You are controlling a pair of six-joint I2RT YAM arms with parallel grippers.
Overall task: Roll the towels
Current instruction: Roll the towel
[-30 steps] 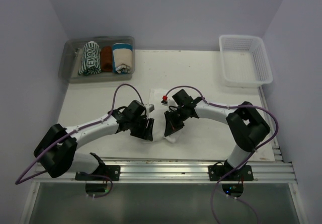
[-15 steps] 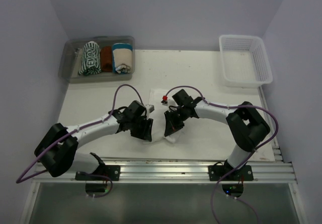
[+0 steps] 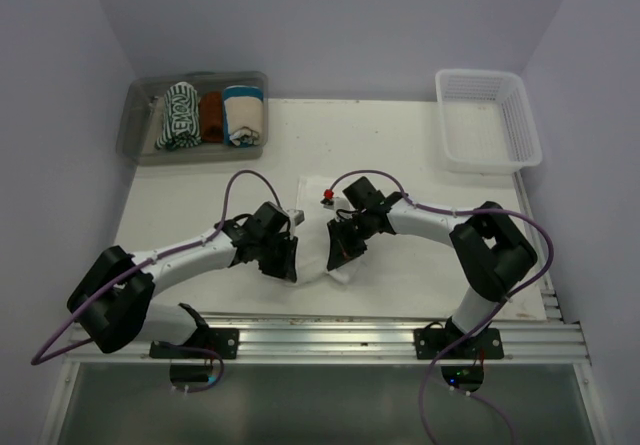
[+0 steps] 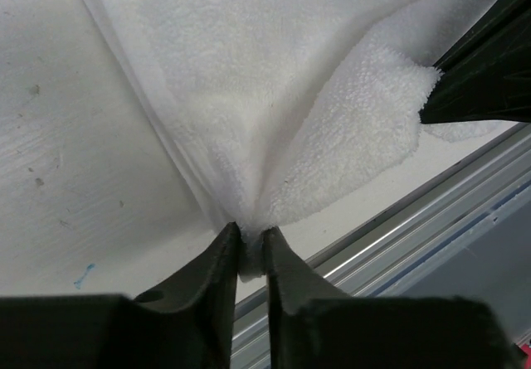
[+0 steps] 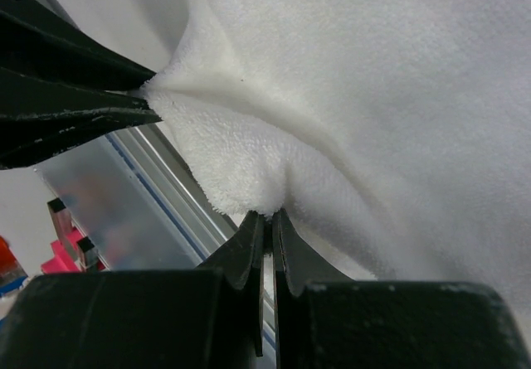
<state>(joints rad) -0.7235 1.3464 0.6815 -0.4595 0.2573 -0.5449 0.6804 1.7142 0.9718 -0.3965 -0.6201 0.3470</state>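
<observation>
Near the bottom middle of the top view, the white towel (image 3: 316,253) lies on the bench (image 3: 200,195), right between the two claws. Its long way runs up the picture, away from the arms. Its near short edge sits close to the metal rail (image 3: 350,330).

The left claw (image 4: 251,238) is almost all the way closed and pinches the left end of that near edge. The right claw (image 5: 267,220) is closed tight and pinches near the middle of the same edge. The cloth puffs up a little between them. Both arms are just as near.

I think the roll has to go from this held edge up the picture, with both claws moving together. The striped towel (image 3: 180,115) sits rolled up in the clear box (image 3: 135,135) at the upper left, well apart.
</observation>
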